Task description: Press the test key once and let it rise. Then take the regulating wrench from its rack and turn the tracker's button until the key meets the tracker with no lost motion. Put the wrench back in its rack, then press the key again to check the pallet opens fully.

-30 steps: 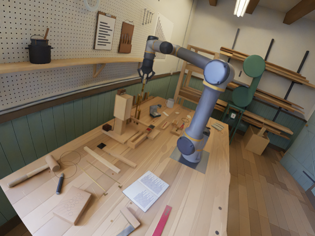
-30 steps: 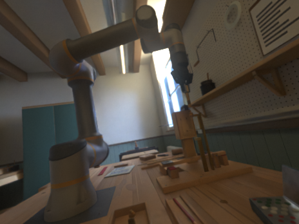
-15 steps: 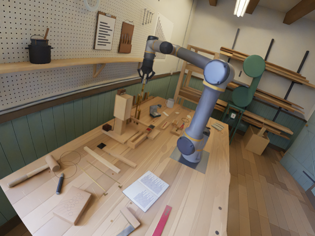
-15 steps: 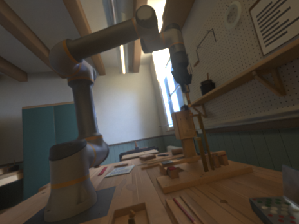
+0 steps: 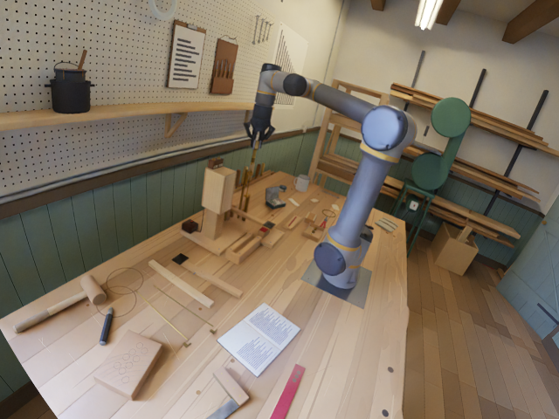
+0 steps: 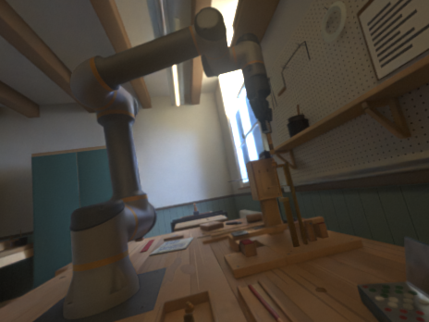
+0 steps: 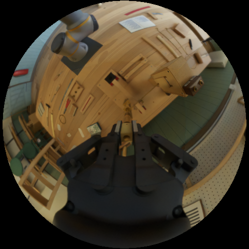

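My gripper (image 5: 257, 139) (image 6: 267, 133) (image 7: 126, 127) points straight down, high above the wooden organ-action model (image 5: 235, 212) at the back of the bench, and I grip the top of the brass regulating wrench (image 5: 253, 155) (image 7: 126, 117), which hangs vertically below my fingers. The model has a tall wooden block (image 5: 217, 189) (image 6: 264, 179) (image 7: 175, 77) on a base board (image 6: 296, 254). Thin upright rods (image 5: 246, 187) (image 6: 292, 210) stand beside the block. The test key (image 5: 246, 248) (image 7: 132, 66) lies low on the base, with a red and black piece (image 5: 265, 229) (image 7: 111, 79) next to it.
A white mug (image 5: 301, 182) stands behind the model. A mallet (image 5: 58, 303), an open booklet (image 5: 258, 337), wooden strips (image 5: 180, 283) and a red ruler (image 5: 289, 391) lie on the near bench. A shelf (image 5: 122, 110) juts from the pegboard wall close to my wrist.
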